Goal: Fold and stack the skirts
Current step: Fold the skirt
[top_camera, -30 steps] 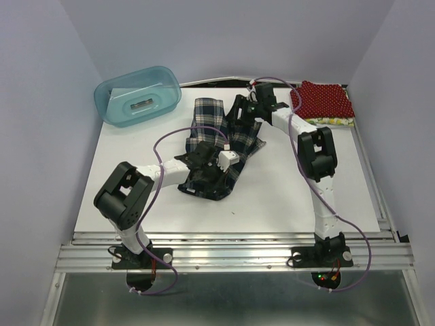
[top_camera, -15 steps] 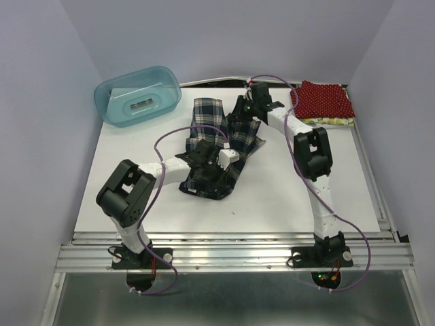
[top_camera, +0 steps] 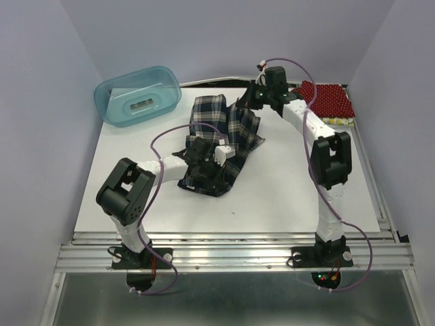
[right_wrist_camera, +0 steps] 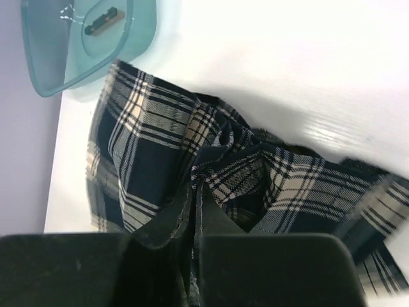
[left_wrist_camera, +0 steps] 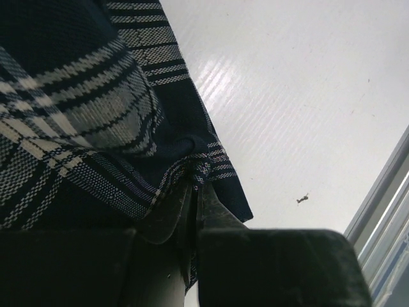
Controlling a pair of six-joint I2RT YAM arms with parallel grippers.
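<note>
White table [top_camera: 292, 197], plaid skirt [top_camera: 238, 132] bunched up near the teal tub [top_camera: 138, 95]. Left gripper [left_wrist_camera: 192, 188] and right gripper [right_wrist_camera: 193, 195] are each clamped on an edge, I'd guess to stretch it flat for folding.

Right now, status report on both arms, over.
Left pincer shut on plaid skirt. Right pincer shut on its far edge. Teal tub apart, far left.

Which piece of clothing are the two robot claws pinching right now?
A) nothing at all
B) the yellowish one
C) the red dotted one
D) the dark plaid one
D: in each wrist view, the left gripper and the right gripper are shut on folds of the plaid skirt, while the red skirt lies untouched at the far right corner.
</note>
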